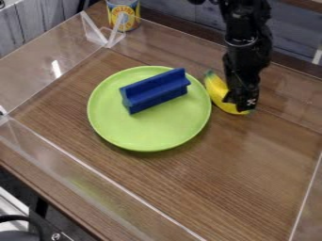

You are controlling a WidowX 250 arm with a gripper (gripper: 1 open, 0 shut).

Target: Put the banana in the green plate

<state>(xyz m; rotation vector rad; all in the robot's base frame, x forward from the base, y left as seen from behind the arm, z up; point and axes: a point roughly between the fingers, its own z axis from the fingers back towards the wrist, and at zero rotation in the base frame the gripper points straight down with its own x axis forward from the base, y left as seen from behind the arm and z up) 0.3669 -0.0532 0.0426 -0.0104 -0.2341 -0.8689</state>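
Note:
The banana point(220, 93) is a small yellow toy lying on the wooden table just right of the green plate point(149, 120). My black gripper point(240, 93) comes down from above right over the banana, its open fingers low around the banana's right part, which they partly hide. Whether the fingers touch the banana cannot be told. A blue rectangular block point(156, 89) lies on the plate's upper half.
Clear plastic walls point(38, 56) ring the wooden table. A yellow can point(122, 13) stands beyond the back wall at the upper left. Bare wood stretches across the front and right of the table.

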